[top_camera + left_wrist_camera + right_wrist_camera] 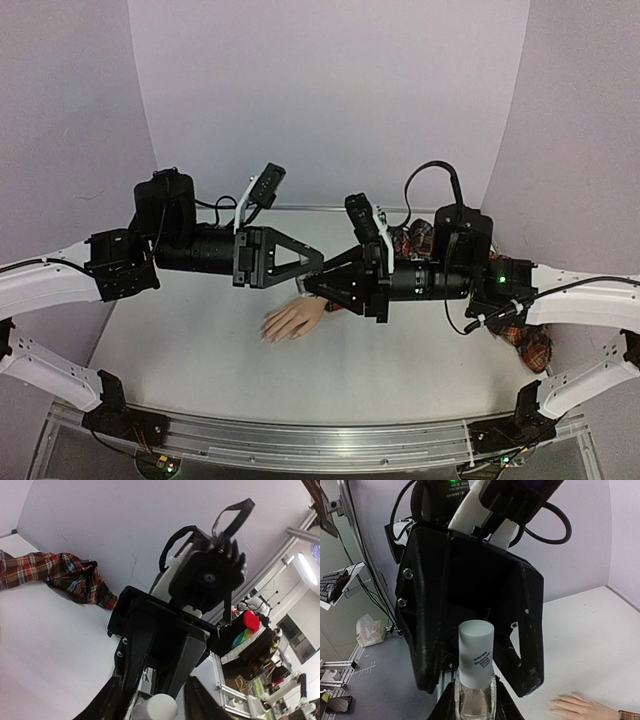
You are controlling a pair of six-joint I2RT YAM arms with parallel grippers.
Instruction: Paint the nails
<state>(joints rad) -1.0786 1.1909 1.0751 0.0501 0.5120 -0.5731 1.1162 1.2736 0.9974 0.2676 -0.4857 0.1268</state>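
My right gripper (474, 706) is shut on the glass body of a small clear bottle (474, 702) and holds it above the table with its white cap (476, 647) pointing at my left gripper. My left gripper (152, 707) is open, its black fingers (529, 630) standing either side of the cap with gaps. The cap also shows between them in the left wrist view (156, 707). In the top view the two grippers (312, 266) (318, 284) meet tip to tip. The pale mannequin hand (293, 320) lies flat just below them; its nails (556, 707) are too small to make out.
The red plaid sleeve (415, 240) runs from the hand to the back right, with more of it bunched by the right arm (535, 345); it also shows in the left wrist view (65, 575). Lilac walls (330, 100) close the table on three sides.
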